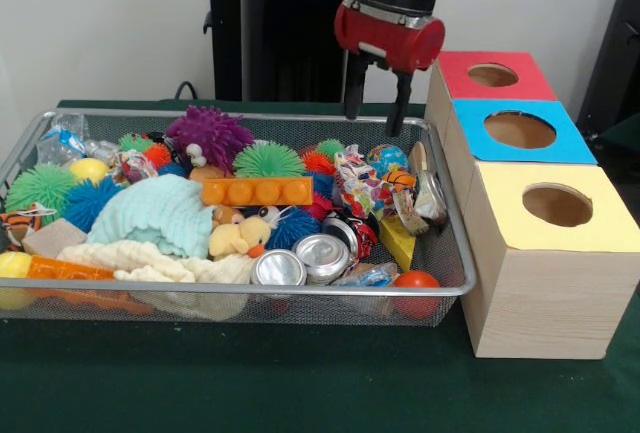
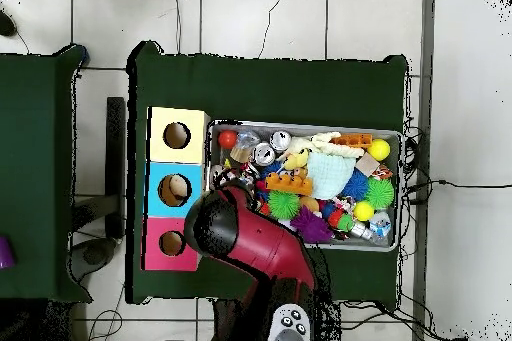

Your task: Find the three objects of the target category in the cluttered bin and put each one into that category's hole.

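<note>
The wire mesh bin point(image 1: 300, 292) lies on the green table, full of toys; it also shows in the overhead view point(image 2: 305, 125). A whitish bundle with coloured patches point(image 1: 360, 189) lies at its right side, and a similar one point(image 1: 131, 165) lies at the far left. My gripper point(image 1: 376, 103) hangs open and empty above the bin's far right corner, above and behind the right bundle. The yellow-topped box's hole point(image 1: 557, 205) is to the right of the bin; it also shows in the overhead view point(image 2: 177, 135). In the overhead view my arm point(image 2: 250, 242) covers the gripper.
A blue-topped box point(image 1: 520, 130) and a red-topped box point(image 1: 492, 75) stand in a row behind the yellow one. Spiky balls point(image 1: 268, 160), silver cans point(image 1: 322, 255), an orange brick point(image 1: 257, 191), a mint cloth point(image 1: 160, 215) and a red ball point(image 1: 415, 281) crowd the bin.
</note>
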Tool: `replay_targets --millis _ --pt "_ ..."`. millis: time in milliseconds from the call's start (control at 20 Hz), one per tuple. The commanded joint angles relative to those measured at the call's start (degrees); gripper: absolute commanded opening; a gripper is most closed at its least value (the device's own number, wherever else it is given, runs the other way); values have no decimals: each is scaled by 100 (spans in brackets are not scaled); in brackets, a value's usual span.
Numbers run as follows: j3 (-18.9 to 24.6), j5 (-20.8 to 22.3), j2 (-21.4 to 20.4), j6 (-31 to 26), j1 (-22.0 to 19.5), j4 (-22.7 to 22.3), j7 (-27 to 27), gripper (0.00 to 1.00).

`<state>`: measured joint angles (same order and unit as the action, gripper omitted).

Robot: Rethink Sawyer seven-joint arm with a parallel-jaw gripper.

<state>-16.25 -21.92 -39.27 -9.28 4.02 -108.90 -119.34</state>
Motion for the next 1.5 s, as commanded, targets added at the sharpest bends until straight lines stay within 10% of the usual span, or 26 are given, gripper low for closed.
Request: replay_targets --millis 50,1500 --pt "729 424 373 740 -293 -244 -696 100" --pt "1436 676 994 1848 -677 -162 -1054 100"
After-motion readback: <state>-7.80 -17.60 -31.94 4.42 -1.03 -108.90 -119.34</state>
